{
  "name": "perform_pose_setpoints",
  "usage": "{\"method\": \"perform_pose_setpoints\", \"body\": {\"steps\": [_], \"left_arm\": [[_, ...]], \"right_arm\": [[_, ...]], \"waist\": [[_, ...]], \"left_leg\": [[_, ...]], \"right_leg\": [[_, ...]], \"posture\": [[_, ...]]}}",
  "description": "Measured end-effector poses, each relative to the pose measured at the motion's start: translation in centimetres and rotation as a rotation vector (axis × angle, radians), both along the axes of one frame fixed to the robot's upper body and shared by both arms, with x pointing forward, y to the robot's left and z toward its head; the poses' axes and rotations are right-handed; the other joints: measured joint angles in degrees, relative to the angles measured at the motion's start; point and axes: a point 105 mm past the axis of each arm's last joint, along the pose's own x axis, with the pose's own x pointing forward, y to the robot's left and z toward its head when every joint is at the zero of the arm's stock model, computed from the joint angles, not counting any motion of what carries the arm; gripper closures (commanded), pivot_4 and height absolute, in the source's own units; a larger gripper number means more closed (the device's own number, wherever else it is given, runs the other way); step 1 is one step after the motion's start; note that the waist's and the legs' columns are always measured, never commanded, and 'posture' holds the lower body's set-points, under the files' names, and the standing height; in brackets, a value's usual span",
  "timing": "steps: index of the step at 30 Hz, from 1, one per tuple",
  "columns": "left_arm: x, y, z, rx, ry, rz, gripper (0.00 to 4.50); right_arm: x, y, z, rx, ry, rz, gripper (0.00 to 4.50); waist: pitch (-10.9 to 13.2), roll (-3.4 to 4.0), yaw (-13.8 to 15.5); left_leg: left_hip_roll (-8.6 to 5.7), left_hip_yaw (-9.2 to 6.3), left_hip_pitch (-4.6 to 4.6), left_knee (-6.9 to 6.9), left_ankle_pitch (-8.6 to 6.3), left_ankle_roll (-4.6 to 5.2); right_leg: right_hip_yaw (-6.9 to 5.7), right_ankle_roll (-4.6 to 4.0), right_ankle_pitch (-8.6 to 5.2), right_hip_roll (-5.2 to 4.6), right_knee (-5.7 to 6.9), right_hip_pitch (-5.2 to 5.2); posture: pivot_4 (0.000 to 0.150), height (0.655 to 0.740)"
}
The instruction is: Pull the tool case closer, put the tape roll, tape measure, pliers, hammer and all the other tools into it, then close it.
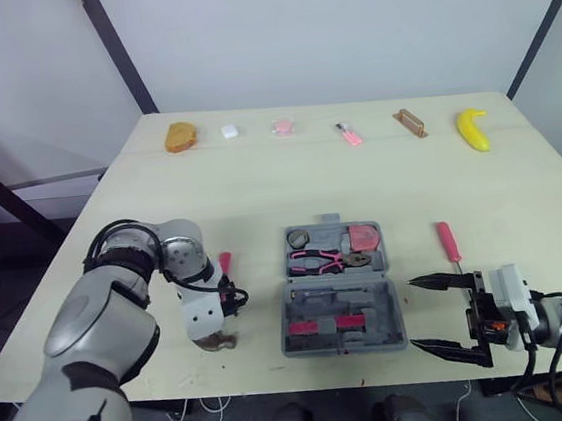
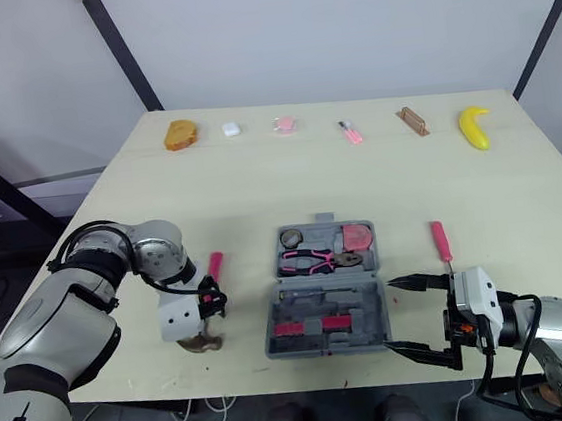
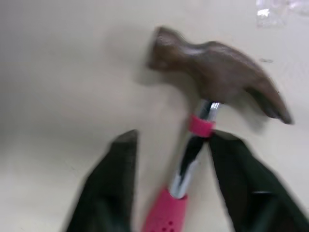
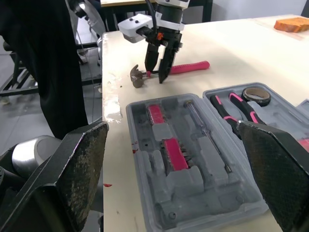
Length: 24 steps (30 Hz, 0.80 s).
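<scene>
Left gripper (image 3: pixel 174 140) parted astride hammer (image 3: pixel 217 72) neck, not clamped; head-heavy, may pivot out; right gripper (image 1: pixel 412 312) wide, empty.

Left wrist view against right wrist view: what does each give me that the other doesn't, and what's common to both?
Left wrist view: close up, the left gripper open astride the neck of the hammer, not clamped. Right wrist view: the open tool case holding pliers and tape roll, and the right gripper spread wide. Both: the hammer lying on the table with the left gripper over it.
</scene>
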Motion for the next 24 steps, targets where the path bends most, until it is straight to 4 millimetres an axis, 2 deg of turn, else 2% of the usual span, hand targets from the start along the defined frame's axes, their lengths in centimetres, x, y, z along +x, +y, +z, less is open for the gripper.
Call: {"method": "perform_pose_setpoints", "body": {"steps": [2, 3, 12, 16, 19, 24], "left_arm": [[-0.5, 0.3, -0.2, -0.022, 0.027, 0.016, 4.21], [-0.8, 0.4, -0.4, -0.035, 0.042, 0.027, 4.45], [-2.3, 2.6, -0.6, -0.051, 0.091, 0.113, 4.45], [-2.5, 4.1, -0.4, -0.050, 0.090, 0.227, 4.45], [-2.5, 6.1, 2.0, -0.119, 0.030, 0.443, 4.45], [-2.9, 6.0, 6.2, -0.256, 0.003, 0.650, 4.45]], "right_arm": [[0.0, 0.0, 0.0, 0.004, -0.001, -0.006, 0.00], [0.1, 0.0, 0.0, 0.006, -0.002, -0.009, 0.00], [0.2, 0.1, 0.1, 0.005, -0.010, -0.009, 0.00], [0.3, 0.2, 0.3, 0.002, -0.020, 0.002, 0.00], [0.4, 0.2, 0.2, 0.000, -0.020, 0.005, 0.00], [0.5, 0.4, 0.1, 0.007, -0.020, 0.016, 0.00]], "waist": [[-0.03, 0.05, -0.22], [-0.04, 0.06, -0.28], [-0.03, 0.05, -1.44], [-0.01, 0.02, -1.75], [0.10, -0.14, -1.73], [0.11, -0.12, -1.08]], "left_leg": [[0.00, 0.04, 0.06, 0.00, 0.00, 0.00], [0.00, 0.03, 0.08, 0.00, 0.00, 0.00], [0.01, -0.04, 0.07, 0.01, 0.00, 0.00], [0.08, -0.04, 0.06, 0.01, 0.00, 0.00], [0.19, -0.11, -0.08, 0.03, 0.00, -0.01], [0.15, -0.24, -0.03, 0.07, 0.00, -0.01]], "right_leg": [[0.04, 0.00, 0.00, 0.00, 0.09, 0.00], [0.05, 0.00, 0.00, 0.01, 0.11, 0.00], [0.00, -0.01, 0.00, 0.04, 0.18, -0.01], [0.01, -0.02, -0.01, 0.10, 0.21, -0.05], [-0.05, -0.04, 0.00, 0.10, 0.25, -0.15], [-0.07, 0.01, -0.01, -0.13, 0.25, -0.06]], "posture": [[0.150, 0.7400], [0.150, 0.7400], [0.150, 0.7400], [0.150, 0.7400], [0.150, 0.7400], [0.150, 0.7400]]}}
